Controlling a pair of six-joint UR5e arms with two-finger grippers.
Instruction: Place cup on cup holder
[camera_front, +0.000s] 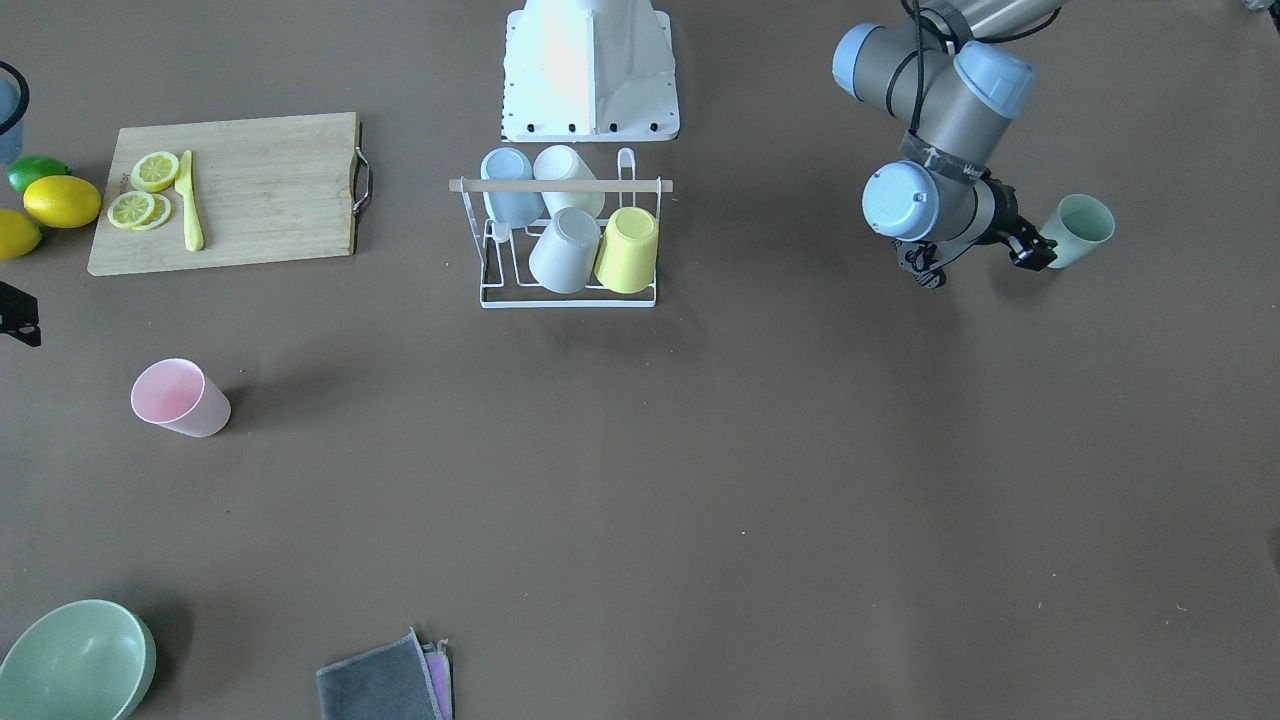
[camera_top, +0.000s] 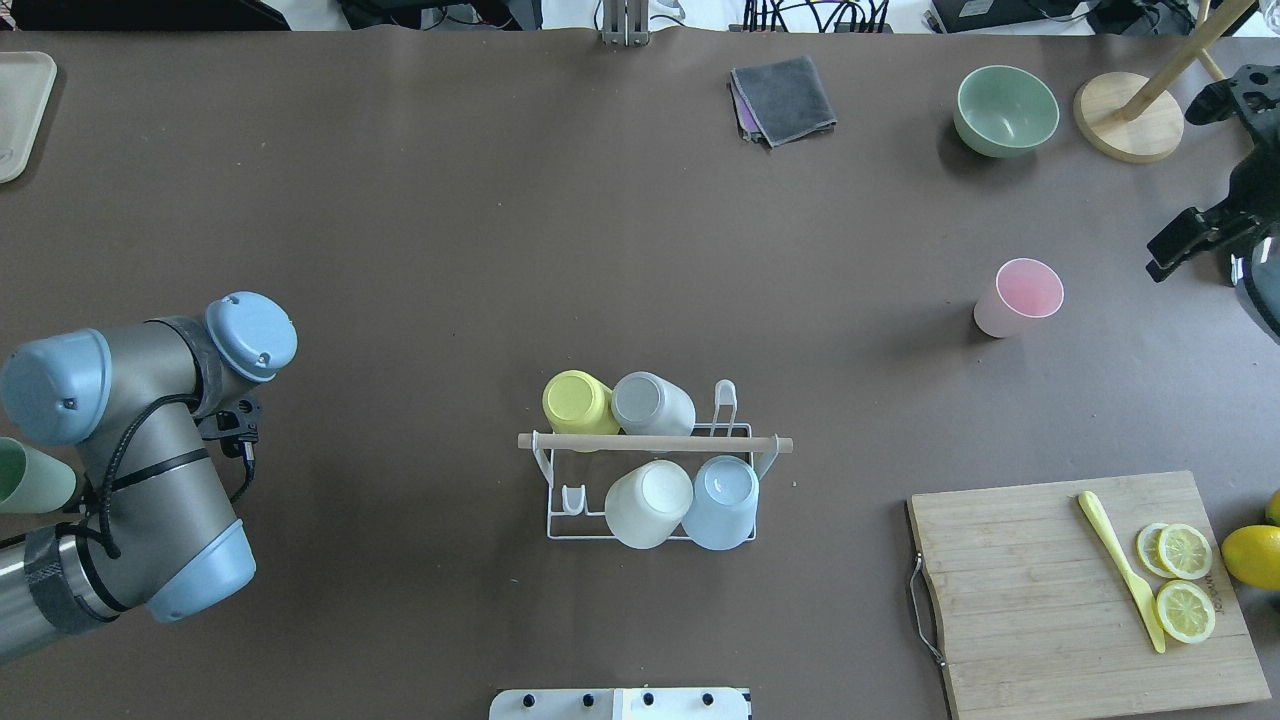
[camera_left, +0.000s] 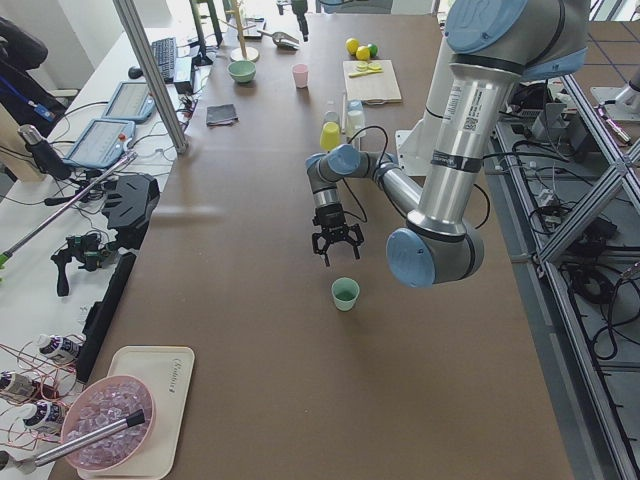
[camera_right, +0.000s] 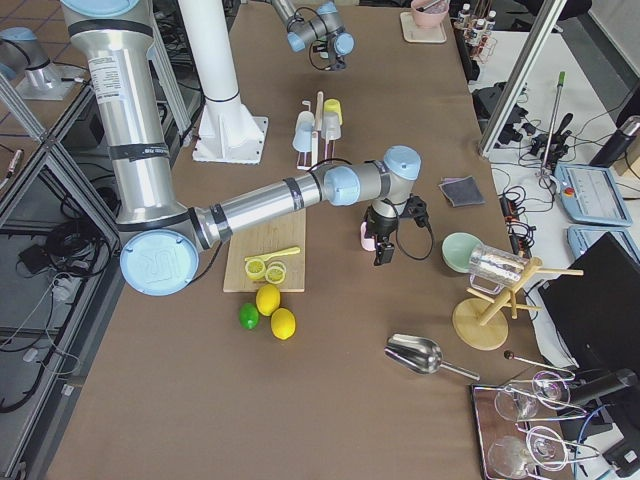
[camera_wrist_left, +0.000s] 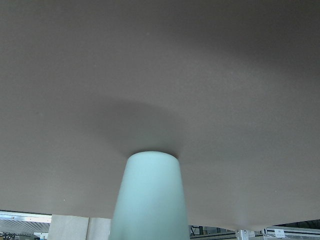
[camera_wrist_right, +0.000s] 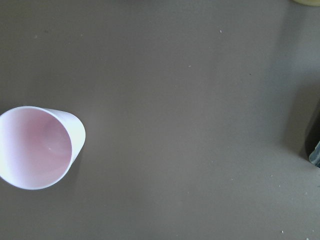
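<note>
The cup holder (camera_front: 560, 185) is a white wire rack with a wooden rod, standing mid-table; it also shows in the overhead view (camera_top: 655, 443). Several cups hang on it: blue, white, grey and yellow. A mint green cup (camera_front: 1080, 228) stands upright near the table's left end and fills the bottom of the left wrist view (camera_wrist_left: 150, 200). My left gripper (camera_front: 1035, 250) is open and right beside this cup, tilted toward it. A pink cup (camera_top: 1018, 297) stands upright on the right side. My right gripper (camera_right: 383, 258) hangs next to it; it is open.
A wooden cutting board (camera_front: 230, 190) holds lemon slices and a yellow knife, with lemons and a lime (camera_front: 60, 200) beside it. A green bowl (camera_front: 75, 660), a folded grey cloth (camera_front: 385, 680) and a wooden stand (camera_top: 1130, 115) lie along the far edge.
</note>
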